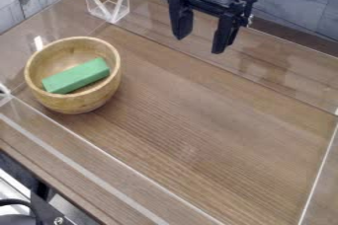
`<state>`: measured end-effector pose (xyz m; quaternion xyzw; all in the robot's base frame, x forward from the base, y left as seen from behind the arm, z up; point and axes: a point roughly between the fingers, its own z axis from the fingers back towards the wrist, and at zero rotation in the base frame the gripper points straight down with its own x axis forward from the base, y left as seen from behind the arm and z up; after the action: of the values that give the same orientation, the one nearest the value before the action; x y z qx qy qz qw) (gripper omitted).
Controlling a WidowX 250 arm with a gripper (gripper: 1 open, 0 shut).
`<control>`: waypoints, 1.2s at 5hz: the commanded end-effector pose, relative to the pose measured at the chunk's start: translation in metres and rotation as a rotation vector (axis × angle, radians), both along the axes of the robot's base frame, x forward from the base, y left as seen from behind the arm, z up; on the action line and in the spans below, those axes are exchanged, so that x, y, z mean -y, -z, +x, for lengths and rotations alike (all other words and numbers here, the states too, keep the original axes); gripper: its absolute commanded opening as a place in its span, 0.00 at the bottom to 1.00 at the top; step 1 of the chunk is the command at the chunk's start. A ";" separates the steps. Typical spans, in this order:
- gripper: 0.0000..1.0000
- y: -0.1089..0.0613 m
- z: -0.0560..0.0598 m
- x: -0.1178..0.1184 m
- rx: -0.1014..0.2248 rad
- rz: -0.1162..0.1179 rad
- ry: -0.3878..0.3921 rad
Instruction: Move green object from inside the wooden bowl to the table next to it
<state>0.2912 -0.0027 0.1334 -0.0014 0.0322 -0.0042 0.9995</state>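
Note:
The green object (74, 76) is a small bright green bar lying inside the wooden bowl (38, 59), slanted across its bottom. The bowl is round and light tan, and it stands on the left side of the brown wood-grain table (211, 120). My gripper (200, 34) hangs above the far middle of the table, well to the right of the bowl and apart from it. Its two dark fingers (222, 34) point down with a wide gap between them, and nothing is held.
Low clear plastic walls (158, 180) run along the table's edges. A clear triangular bracket (106, 5) stands at the far left corner. Bare tabletop lies to the right of the bowl and in front of it.

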 end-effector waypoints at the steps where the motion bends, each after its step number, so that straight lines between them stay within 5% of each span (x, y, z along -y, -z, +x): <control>1: 1.00 0.002 -0.007 -0.003 -0.020 -0.002 0.080; 2: 1.00 0.004 -0.024 -0.030 -0.020 -0.005 0.115; 5: 1.00 0.023 -0.067 -0.160 0.066 0.000 0.381; 6: 1.00 0.039 -0.058 -0.172 0.077 -0.007 0.382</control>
<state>0.2265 0.1611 0.0787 -0.0224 0.0153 -0.1937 0.9807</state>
